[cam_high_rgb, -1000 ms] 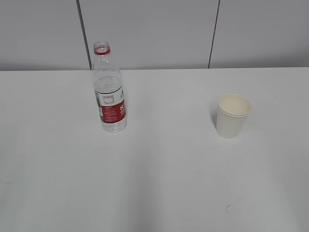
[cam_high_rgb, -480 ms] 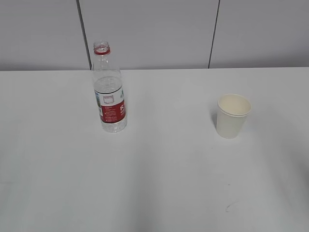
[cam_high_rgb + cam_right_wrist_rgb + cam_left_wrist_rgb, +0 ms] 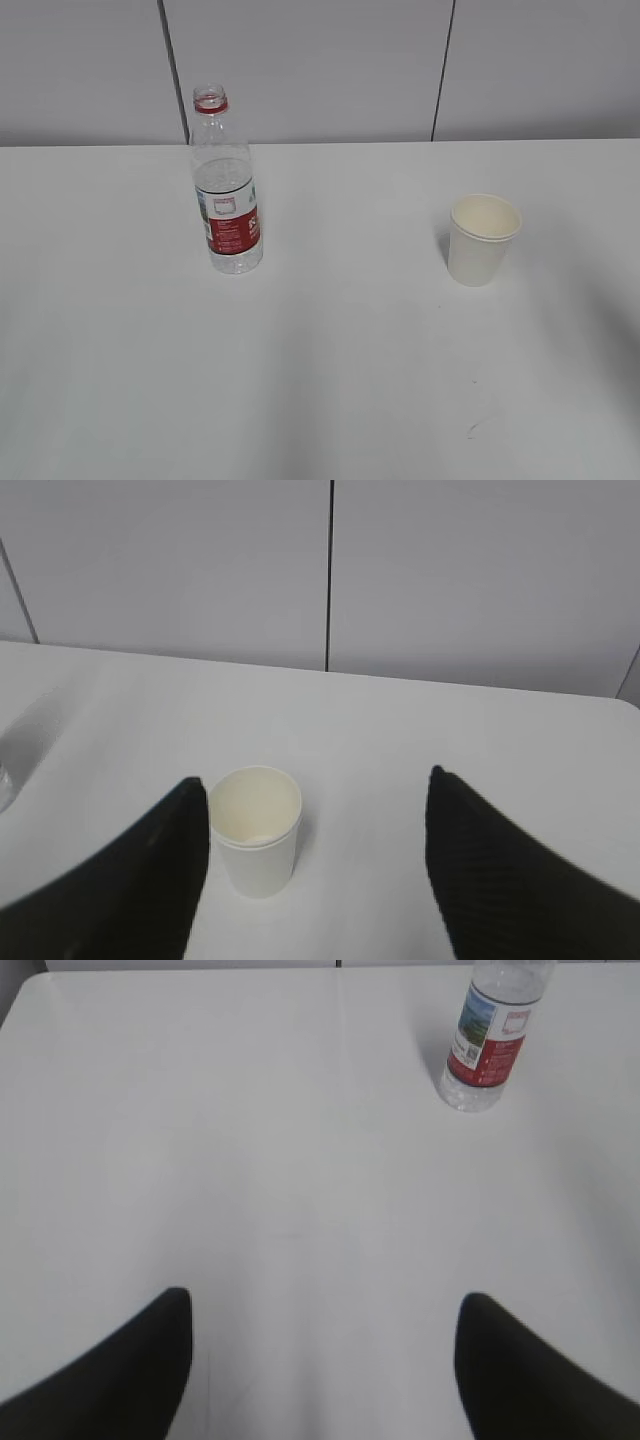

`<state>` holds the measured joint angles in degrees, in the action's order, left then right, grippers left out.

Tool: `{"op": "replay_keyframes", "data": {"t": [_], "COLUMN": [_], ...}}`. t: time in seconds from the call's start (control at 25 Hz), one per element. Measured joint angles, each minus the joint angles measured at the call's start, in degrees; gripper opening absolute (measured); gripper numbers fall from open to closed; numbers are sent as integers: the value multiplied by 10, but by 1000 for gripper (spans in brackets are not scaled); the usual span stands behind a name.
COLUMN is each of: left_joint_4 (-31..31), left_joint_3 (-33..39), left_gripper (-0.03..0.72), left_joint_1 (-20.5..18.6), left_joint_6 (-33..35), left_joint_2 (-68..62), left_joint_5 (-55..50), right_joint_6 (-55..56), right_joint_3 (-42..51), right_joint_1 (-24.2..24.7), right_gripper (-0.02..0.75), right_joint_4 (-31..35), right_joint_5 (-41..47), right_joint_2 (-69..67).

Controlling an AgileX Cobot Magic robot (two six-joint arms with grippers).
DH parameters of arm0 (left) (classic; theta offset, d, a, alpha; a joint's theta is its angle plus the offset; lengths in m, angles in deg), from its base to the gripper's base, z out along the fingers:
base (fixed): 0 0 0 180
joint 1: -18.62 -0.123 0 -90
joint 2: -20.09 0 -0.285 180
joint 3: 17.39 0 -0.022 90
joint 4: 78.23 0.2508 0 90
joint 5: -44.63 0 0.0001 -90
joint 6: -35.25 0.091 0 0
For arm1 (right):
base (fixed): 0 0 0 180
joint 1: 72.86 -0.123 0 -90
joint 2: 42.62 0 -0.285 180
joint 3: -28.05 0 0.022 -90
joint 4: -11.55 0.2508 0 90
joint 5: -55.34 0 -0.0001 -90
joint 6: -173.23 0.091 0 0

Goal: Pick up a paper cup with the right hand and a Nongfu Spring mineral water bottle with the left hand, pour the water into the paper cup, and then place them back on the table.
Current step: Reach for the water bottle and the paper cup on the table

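The Nongfu Spring bottle (image 3: 227,190) stands upright on the white table (image 3: 340,370), left of centre, uncapped, with a red neck ring and some clear water inside. The cream paper cup (image 3: 482,239) stands upright to the right and looks empty. In the left wrist view the bottle (image 3: 487,1040) is far ahead and to the right of my open, empty left gripper (image 3: 325,1305). In the right wrist view the cup (image 3: 255,830) stands ahead, just inside the left finger (image 3: 160,880) of my open, empty right gripper (image 3: 315,780). Neither gripper shows in the exterior view.
A grey panelled wall (image 3: 320,70) with dark vertical seams runs behind the table's far edge. A tiny dark speck (image 3: 470,431) lies on the tabletop near the front right. The table's left far corner (image 3: 30,985) shows in the left wrist view.
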<state>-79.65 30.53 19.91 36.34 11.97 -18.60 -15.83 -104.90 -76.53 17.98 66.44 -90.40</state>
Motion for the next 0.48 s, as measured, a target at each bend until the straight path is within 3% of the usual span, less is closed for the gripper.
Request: {"op": "replay_keyframes", "data": {"t": [0.32,0.48], "left_joint_4": [-28,-83], "left_joint_3": [-17,-17], "left_gripper": [502,502], "left_joint_1": [0,0], "left_joint_6": [9,87], "left_joint_2": [-87,-172], "left_joint_5": [184,272], "right_joint_6": [0,0], "right_joint_3": [0,4], "right_joint_1": [0,1], "right_gripper": [508,508], "right_joint_4": [14,16], "right_joint_5": [-119,-179], "right_joint_2": [-129,-181]}}
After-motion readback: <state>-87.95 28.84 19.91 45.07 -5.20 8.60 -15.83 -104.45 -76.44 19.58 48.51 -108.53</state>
